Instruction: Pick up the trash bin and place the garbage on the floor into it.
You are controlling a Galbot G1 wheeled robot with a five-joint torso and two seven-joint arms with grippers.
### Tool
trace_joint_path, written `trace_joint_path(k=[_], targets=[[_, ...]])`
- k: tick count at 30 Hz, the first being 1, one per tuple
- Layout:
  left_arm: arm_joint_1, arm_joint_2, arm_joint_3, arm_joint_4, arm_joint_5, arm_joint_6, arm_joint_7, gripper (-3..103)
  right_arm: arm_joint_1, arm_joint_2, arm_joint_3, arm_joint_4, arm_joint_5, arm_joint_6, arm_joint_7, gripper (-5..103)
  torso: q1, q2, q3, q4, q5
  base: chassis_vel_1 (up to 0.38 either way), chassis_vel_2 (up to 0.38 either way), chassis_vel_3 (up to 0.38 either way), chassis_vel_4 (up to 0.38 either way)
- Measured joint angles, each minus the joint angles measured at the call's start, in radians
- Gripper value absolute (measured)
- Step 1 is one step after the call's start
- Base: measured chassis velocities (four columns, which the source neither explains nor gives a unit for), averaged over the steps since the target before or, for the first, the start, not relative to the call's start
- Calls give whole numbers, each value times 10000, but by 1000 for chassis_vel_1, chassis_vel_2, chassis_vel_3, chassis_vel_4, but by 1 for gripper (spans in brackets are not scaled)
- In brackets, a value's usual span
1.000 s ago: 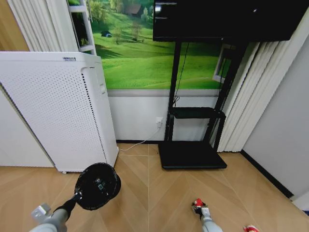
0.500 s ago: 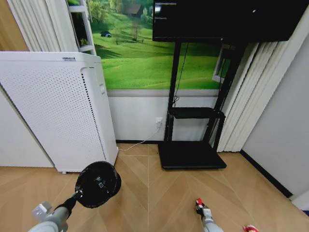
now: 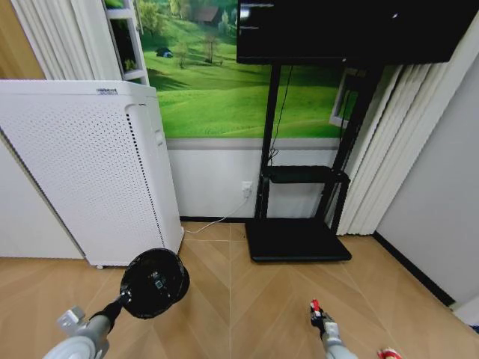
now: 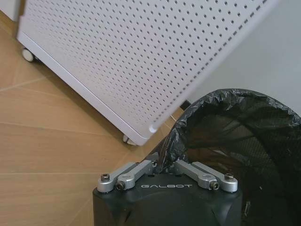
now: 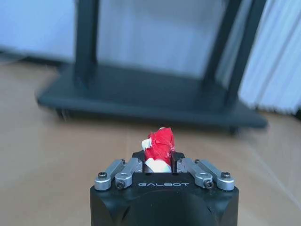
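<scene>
The trash bin (image 3: 155, 283), small, round and black, hangs tilted above the floor (image 3: 239, 307) with its open mouth facing me. My left gripper (image 3: 118, 303) is shut on its rim; the left wrist view shows the left gripper (image 4: 162, 164) pinching the black liner at the rim of the bin (image 4: 235, 141). A red-and-white scrap of garbage (image 3: 315, 308) is clamped in my right gripper (image 3: 319, 317), low at the front right. In the right wrist view the right gripper (image 5: 159, 164) is closed around that scrap (image 5: 159, 146). Another red scrap (image 3: 388, 354) lies on the floor at the bottom right.
A tall white perforated appliance (image 3: 82, 164) stands close behind the bin on the left. A black TV stand with a flat base (image 3: 298, 241) is ahead against the wall. Curtains and a dark floor strip (image 3: 413, 271) border the right side.
The bin has shifted slightly up and to the right in my left gripper. My right gripper has closed on the scrap and lifted it.
</scene>
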Motion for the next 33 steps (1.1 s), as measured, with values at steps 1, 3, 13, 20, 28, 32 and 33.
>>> trace_joint_path(k=[1, 3, 13, 20, 28, 32, 33], targets=[[-92, 61, 170, 156, -1, 41, 221, 3, -63, -31, -113, 475, -46, 465, -80, 27, 0, 0, 0, 2, 3, 0, 0, 0, 0], [-213, 139, 403, 283, 25, 72, 351, 3, -160, -99, -212, 1010, -56, 693, -209, 27, 0, 0, 0, 7, 7, 0, 0, 0, 0], [-1917, 918, 3103, 1472, 1437, -270, 802, 3, -1366, -912, -769, 4766, 796, 1269, -1376, 27, 0, 0, 0, 3, 0, 0, 0, 0, 0], [-2518, 1390, 3798, 1498, 1711, -359, 1229, 3, -2134, -1293, -953, 6237, 962, 1385, -1727, 27, 0, 0, 0, 3, 4, 0, 0, 0, 0], [-3283, 1819, 4760, 277, -1388, 540, -615, 3, -3363, -1757, -1757, 7969, 353, 2215, -2815, 27, 0, 1, -1, 1, 3, 0, 0, 0, 0], [-3089, 1816, 4677, -122, -2315, 1061, -1611, 3, -3200, -1852, -1894, 8130, 527, 2278, -2992, 27, 0, 0, -1, 2, 5, 0, 0, 0, 0], [-2966, 1858, 4622, -207, -2468, 1215, -1944, 3, -3068, -1949, -1940, 8225, 702, 2289, -3090, 27, -1, 0, -1, 3, 2, 0, 0, 0, 0]])
